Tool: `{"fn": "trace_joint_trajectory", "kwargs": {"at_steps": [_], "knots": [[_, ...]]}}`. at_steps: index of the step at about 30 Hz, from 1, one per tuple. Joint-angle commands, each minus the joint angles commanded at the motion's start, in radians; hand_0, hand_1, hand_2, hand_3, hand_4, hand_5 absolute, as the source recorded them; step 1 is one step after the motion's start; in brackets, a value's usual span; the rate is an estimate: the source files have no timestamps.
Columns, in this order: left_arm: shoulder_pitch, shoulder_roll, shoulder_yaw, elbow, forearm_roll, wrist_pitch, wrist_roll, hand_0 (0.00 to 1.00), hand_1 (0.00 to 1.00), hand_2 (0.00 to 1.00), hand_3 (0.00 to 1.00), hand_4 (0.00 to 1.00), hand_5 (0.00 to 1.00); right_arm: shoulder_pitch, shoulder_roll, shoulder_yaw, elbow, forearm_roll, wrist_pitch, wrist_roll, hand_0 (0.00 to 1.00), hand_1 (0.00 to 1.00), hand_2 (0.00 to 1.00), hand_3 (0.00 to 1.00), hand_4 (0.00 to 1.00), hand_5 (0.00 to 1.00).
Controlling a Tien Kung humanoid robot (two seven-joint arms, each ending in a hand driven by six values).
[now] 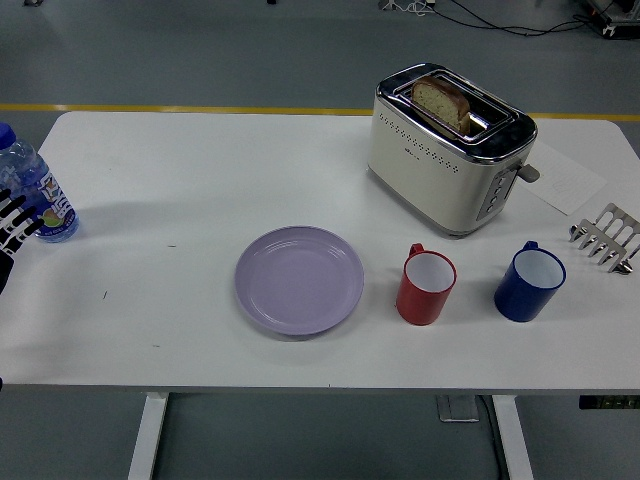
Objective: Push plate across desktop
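From the head view, the lavender plate (299,279) sits flat near the middle of the counter (200,160), just left of a red mug (426,287) and well apart from either side edge. Only the left hand (12,225) shows, at the far left edge beside a water bottle (30,185); whether its fingers are spread I cannot tell. The plate lies well to that hand's right, so I'd judge a long reach inward comes first.

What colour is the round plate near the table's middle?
Pale lilac purple; the round plate shows best in the head view.
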Motion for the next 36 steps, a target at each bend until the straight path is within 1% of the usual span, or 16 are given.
{"fn": "trace_joint_trajectory", "kwargs": {"at_steps": [4,5,14,18,20,27,29,32,33,34,35,36], "knots": [[0.000,-0.003,0.005,0.001,-0.004,0.002,0.000,0.573,0.642,0.651,0.617,0.486,0.976,-0.001,0.000,-0.003,0.000,0.005,0.000,0.000,0.638,0.620,0.658,0.586,0.378,0.179],[0.000,-0.004,0.006,0.002,-0.005,0.001,0.000,0.576,0.642,0.651,0.622,0.494,0.994,-0.001,0.000,-0.003,0.000,0.005,0.000,0.000,0.639,0.620,0.658,0.586,0.378,0.179],[0.007,-0.011,0.005,0.009,-0.023,-0.003,0.006,0.578,0.643,0.649,0.623,0.492,0.998,-0.008,-0.001,-0.001,0.000,0.001,0.000,-0.001,0.638,0.620,0.658,0.586,0.377,0.178],[0.013,-0.013,-0.003,0.011,-0.031,-0.012,0.028,0.583,0.647,0.656,0.629,0.494,0.998,-0.012,-0.001,0.001,0.000,-0.004,0.001,-0.002,0.639,0.620,0.658,0.586,0.376,0.178],[0.015,-0.014,-0.009,0.010,-0.038,-0.022,0.046,0.583,0.647,0.656,0.629,0.494,0.998,-0.013,0.000,0.002,0.000,-0.007,0.002,-0.002,0.639,0.620,0.658,0.586,0.376,0.178],[0.026,-0.014,-0.023,-0.002,-0.044,-0.037,0.071,0.586,0.650,0.658,0.633,0.495,0.998,-0.015,0.000,0.001,0.000,-0.004,0.001,-0.002,0.638,0.620,0.658,0.586,0.376,0.178],[0.028,-0.015,-0.030,-0.006,-0.040,-0.035,0.085,0.597,0.658,0.663,0.637,0.493,0.998,-0.015,0.000,0.002,0.000,-0.004,0.001,-0.002,0.639,0.620,0.658,0.586,0.376,0.177],[0.035,-0.018,-0.043,-0.026,0.021,-0.001,0.146,0.597,0.658,0.663,0.637,0.493,0.998,-0.015,0.001,0.005,0.000,-0.010,0.002,-0.003,0.639,0.620,0.658,0.586,0.376,0.177],[0.037,-0.018,-0.044,-0.030,0.034,0.004,0.159,0.597,0.658,0.663,0.637,0.493,0.998,-0.015,0.001,0.006,0.000,-0.012,0.002,-0.004,0.639,0.620,0.658,0.586,0.376,0.177],[0.042,-0.020,-0.048,-0.040,0.042,0.020,0.182,0.597,0.658,0.663,0.637,0.493,0.998,-0.015,0.002,0.007,0.000,-0.014,0.002,-0.005,0.639,0.620,0.658,0.586,0.376,0.177],[0.044,-0.023,-0.052,-0.047,0.048,0.029,0.193,0.624,0.671,0.667,0.639,0.494,0.998,-0.015,0.003,0.005,0.000,-0.011,0.002,-0.006,0.638,0.620,0.657,0.586,0.376,0.177],[0.046,-0.025,-0.057,-0.052,0.055,0.034,0.200,0.624,0.671,0.667,0.639,0.494,0.998,-0.015,0.003,0.002,0.000,-0.008,0.002,-0.006,0.638,0.620,0.657,0.586,0.376,0.177]]}}
